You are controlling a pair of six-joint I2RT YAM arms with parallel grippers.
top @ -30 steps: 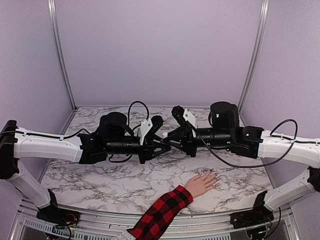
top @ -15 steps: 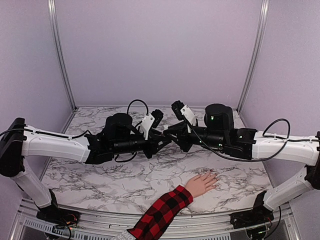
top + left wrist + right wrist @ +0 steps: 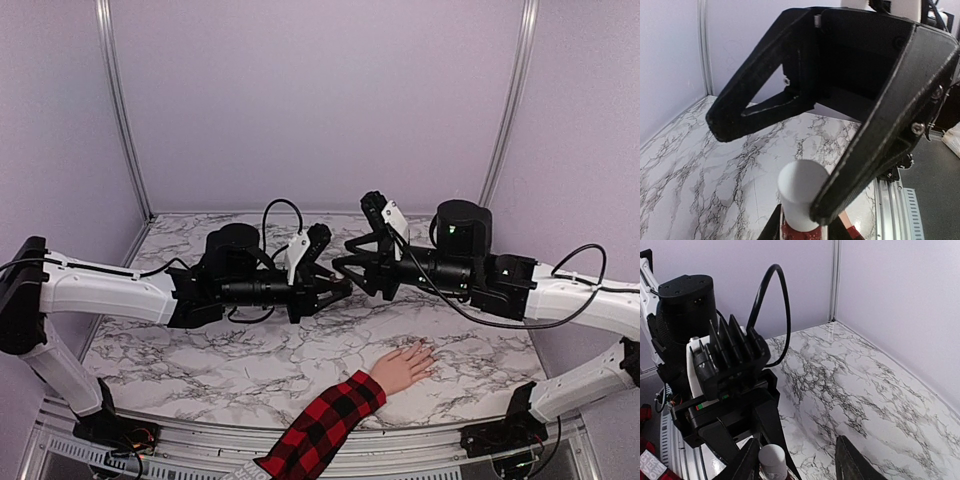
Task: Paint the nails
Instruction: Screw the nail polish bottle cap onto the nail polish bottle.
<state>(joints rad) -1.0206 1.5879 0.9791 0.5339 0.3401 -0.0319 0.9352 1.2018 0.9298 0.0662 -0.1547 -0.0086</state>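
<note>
Left end effector (image 3: 343,287) clenches likely light, slick polish bottle (image 3: 797,231); right end effector (image 3: 797,463) released, so grip cap (image 3: 801,192), 12 o'clock.

Table (image 3: 200,370) showing smooth marble-patterned top; sleeve (image 3: 320,425) showing plaid cloth; polish bottle (image 3: 801,231) carrying matt white plastic cap (image 3: 800,192); right gripper (image 3: 774,170) fingers (image 3: 880,125) showing matt black plastic

No writing or numbers can be read anywhere. The white cap (image 3: 800,192) of the bottle (image 3: 799,229) shows no print.
</note>
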